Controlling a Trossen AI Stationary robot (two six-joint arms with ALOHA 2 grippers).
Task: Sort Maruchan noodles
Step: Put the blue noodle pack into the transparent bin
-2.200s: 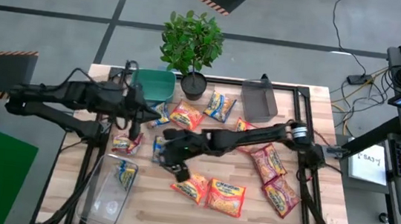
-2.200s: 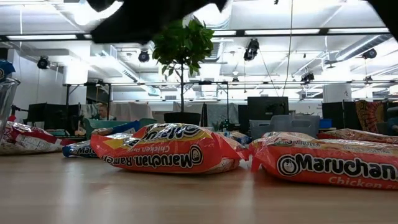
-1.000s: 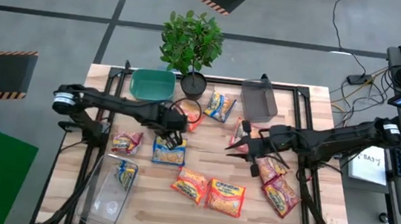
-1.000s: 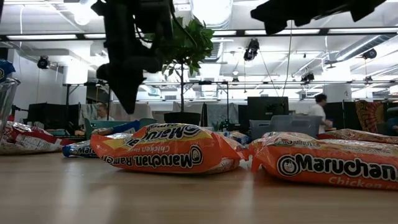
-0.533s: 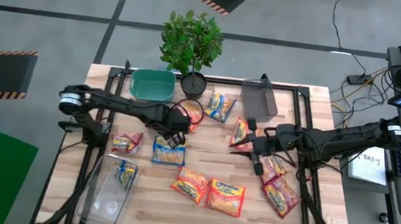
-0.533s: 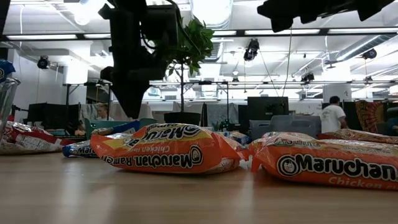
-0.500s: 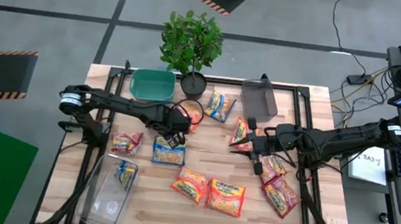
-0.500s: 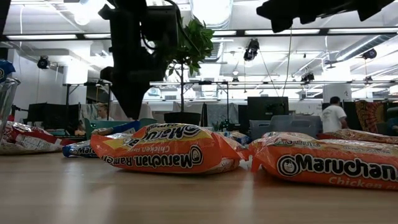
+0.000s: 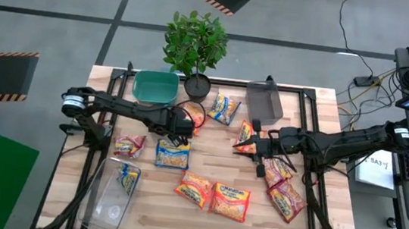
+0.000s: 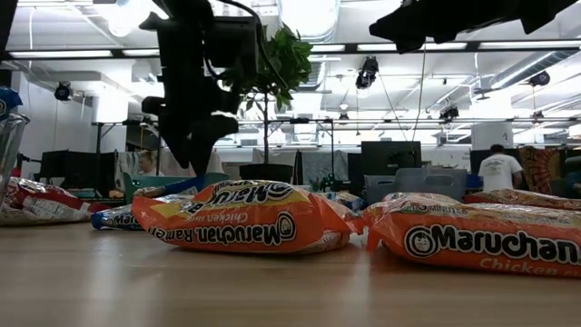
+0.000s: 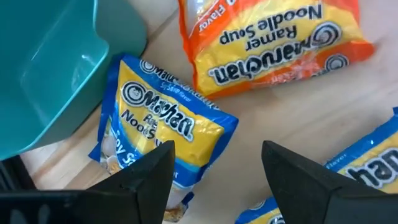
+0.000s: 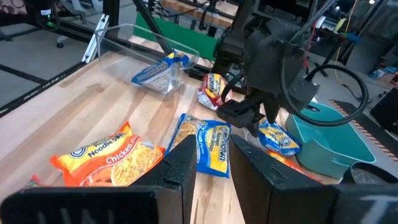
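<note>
Table: wooden top (image 9: pixel 148 215), holding three bins and eleven packets that I can count.
Bins: a teal bin (image 9: pixel 155 86) and a grey bin (image 9: pixel 264 102) at the far edge, either side of a potted plant (image 9: pixel 194 49); a clear bin (image 9: pixel 104 199) at the near left corner.
Blue-and-yellow Maruchan noodles: four. One packet (image 11: pixel 158 130) is just beside the teal bin, one (image 9: pixel 172 154) is left of the table's middle, one (image 9: pixel 225 107) is near the far edge, and one (image 9: pixel 128 177) lies in the clear bin.
Orange Maruchan noodles: three. One (image 11: pixel 267 37) is near the plant pot; two (image 9: pixel 195 188) (image 9: pixel 230 201) lie side by side toward the near edge.
Red Maruchan noodles: four. One (image 9: pixel 129 145) is by the left edge, two (image 9: pixel 278 170) (image 9: pixel 287 199) are toward the right edge, and one (image 9: pixel 246 134), of less certain hue, lies before the grey bin.
Left gripper (image 11: pixel 217 158): fingers part open and empty, above the blue-and-yellow packet beside the teal bin.
Right gripper (image 12: pixel 213 146): raised right of the table's middle, near the packet before the grey bin; narrow gap, nothing seen between the fingers.
</note>
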